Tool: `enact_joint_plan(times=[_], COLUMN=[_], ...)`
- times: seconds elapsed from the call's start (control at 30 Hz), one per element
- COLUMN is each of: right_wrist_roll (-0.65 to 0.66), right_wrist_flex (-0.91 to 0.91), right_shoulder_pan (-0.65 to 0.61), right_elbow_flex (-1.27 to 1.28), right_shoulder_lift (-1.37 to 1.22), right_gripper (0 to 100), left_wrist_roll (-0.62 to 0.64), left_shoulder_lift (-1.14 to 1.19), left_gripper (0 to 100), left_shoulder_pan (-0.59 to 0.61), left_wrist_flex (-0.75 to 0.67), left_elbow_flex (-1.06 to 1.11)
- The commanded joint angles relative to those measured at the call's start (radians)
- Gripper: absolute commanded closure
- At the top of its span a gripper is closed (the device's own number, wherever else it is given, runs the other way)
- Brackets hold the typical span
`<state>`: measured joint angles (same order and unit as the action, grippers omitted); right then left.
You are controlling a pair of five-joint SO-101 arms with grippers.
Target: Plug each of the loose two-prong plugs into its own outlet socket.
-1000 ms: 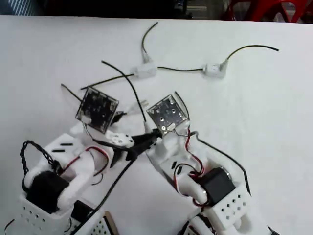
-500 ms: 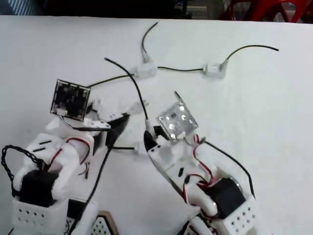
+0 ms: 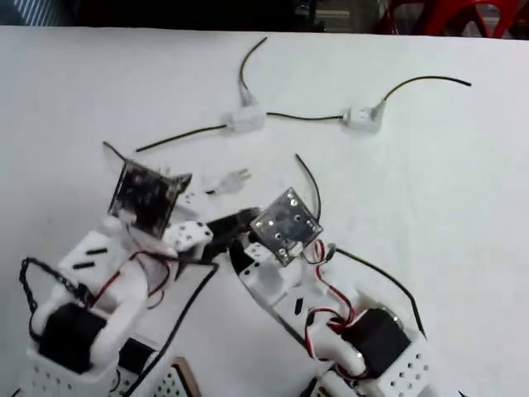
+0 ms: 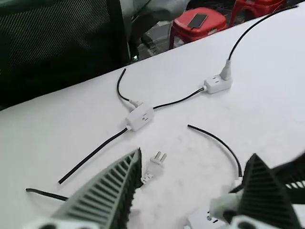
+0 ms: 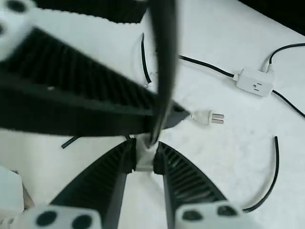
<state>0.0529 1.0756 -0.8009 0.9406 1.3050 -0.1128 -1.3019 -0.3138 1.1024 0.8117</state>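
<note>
A loose white two-prong plug lies flat on the table, also seen in the left wrist view and the right wrist view. Beyond it lie two white outlet sockets, one in the middle and one to the right; each has a black cord running from it. My right gripper is shut on a second white plug, whose black cable rises from it. My left gripper stands open right beside it, short of the loose plug.
A curved loose black cable lies just right of the grippers. Another black cord runs left from the middle socket. The two arms crowd the near centre of the white table; its far edge borders a dark floor with red stools.
My left arm swung out to the left, then back to the centre beside the right gripper. The cable that arched over the table has come down, and the loose plug now lies uncovered.
</note>
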Motion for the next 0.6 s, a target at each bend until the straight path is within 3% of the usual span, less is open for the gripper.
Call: enact_joint_plan(times=[0.0,0.1,0.23,0.43,0.57], right_wrist_roll=[0.005,0.005,0.008,0.192,0.315], right_wrist_flex=[-0.025,-0.021,-0.018,-0.044,-0.107], right_shoulder_pan=[0.062,0.099,0.196,0.3,0.338], right_elbow_flex=[-0.006,-0.006,0.0,0.149,0.284], right_shoulder_lift=[-0.016,-0.016,-0.019,-0.019,-0.019], right_gripper=[98.1,98.1,98.2,98.2,98.2], left_wrist_roll=[-0.011,-0.015,-0.034,-0.034,-0.037], left_shoulder_lift=[-0.111,-0.104,-0.042,0.093,0.16], left_gripper=[66,66,66,66,66], left_shoulder_pan=[-0.064,-0.056,0.039,0.213,0.229], left_wrist_flex=[0.043,0.064,0.063,0.063,0.06], left_elbow_flex=[-0.021,-0.017,-0.017,-0.017,-0.017])
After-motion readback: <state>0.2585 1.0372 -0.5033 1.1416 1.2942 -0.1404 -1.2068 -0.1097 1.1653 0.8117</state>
